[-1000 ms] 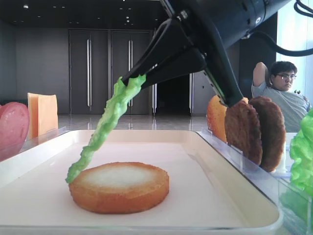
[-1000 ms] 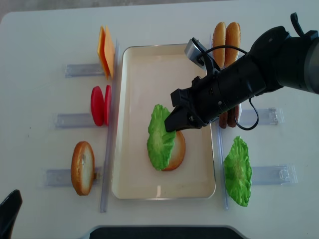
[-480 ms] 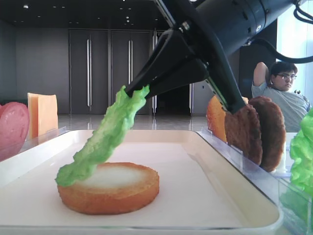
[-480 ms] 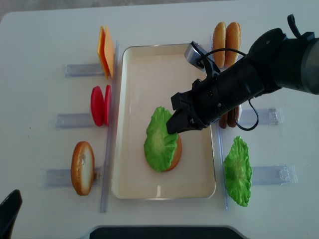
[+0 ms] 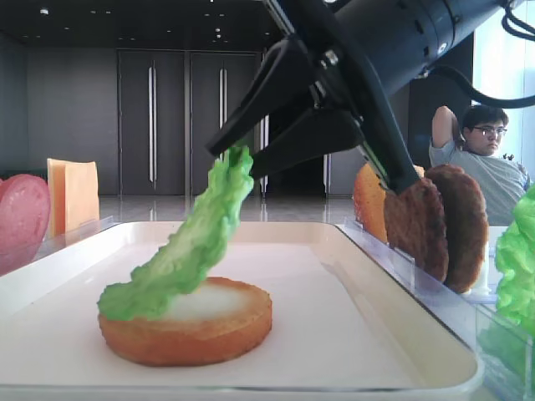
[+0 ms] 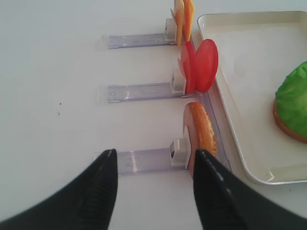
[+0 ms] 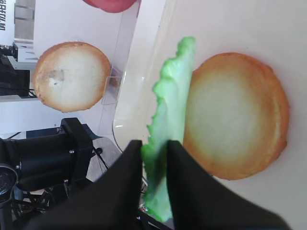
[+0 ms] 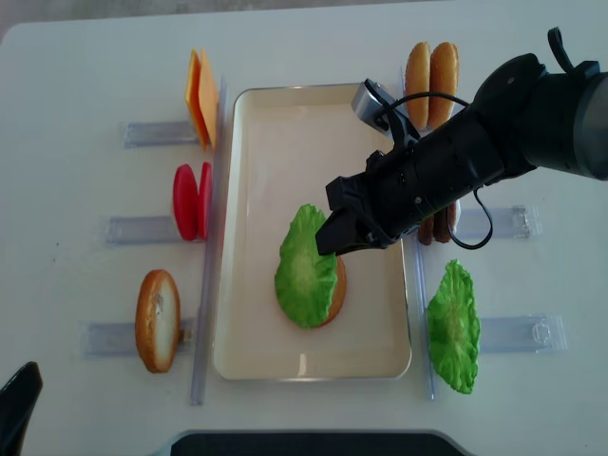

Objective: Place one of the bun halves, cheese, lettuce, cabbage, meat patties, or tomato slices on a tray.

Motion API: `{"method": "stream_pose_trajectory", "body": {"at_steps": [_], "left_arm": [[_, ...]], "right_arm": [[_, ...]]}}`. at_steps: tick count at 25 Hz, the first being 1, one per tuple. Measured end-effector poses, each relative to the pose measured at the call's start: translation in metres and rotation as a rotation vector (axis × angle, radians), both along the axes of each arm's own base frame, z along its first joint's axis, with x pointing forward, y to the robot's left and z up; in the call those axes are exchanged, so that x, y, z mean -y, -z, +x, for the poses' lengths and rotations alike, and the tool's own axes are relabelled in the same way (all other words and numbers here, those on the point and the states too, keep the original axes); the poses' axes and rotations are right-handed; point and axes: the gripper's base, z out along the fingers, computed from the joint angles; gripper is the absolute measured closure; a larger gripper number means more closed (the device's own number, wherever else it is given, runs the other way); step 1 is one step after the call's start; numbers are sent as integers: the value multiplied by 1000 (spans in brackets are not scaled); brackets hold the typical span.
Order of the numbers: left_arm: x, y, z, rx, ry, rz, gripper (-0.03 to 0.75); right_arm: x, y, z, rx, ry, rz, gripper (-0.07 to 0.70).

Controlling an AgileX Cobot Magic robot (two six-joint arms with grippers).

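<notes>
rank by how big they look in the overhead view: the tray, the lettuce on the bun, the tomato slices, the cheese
1. tray
2. lettuce on the bun
3. tomato slices and cheese: both stand edge-on and look about alike, so no ranking between them.

Four bun halves (image 8: 157,320), two lettuce leaves (image 8: 306,267), one tray (image 8: 285,133).

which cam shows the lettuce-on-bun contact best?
The low exterior high view: side-on, the lettuce leans from the right gripper, its lower end resting on the bun half. The overhead realsense view shows only overlap. The right wrist shows the leaf edge-on between parted jaws. The left wrist catches a cropped piece.
</notes>
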Motion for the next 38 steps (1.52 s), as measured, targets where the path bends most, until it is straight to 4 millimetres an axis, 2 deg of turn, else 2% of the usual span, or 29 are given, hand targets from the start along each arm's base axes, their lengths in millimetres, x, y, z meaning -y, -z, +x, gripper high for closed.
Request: {"method": "stream_pose_trajectory", "body": {"at_steps": [4,7,16,22,28,38], "left_arm": [[0,0,0,0,0,0,325],[0,0,0,0,6,11,325],[0,0,0,1,9,12,325],[0,0,0,1,9,12,325],[0,0,0,1,9,12,325],[0,0,0,1,9,12,325]], "right_arm": [[0,0,0,0,-1,-1,323],[0,0,0,1,0,-2,230],[0,0,0,6,2,-6,37],[4,2,0,29,-8,-66,16],[13,-10,-4,80,-4,-142,15],[28,-51,-16,172,-5,-239,17]]}}
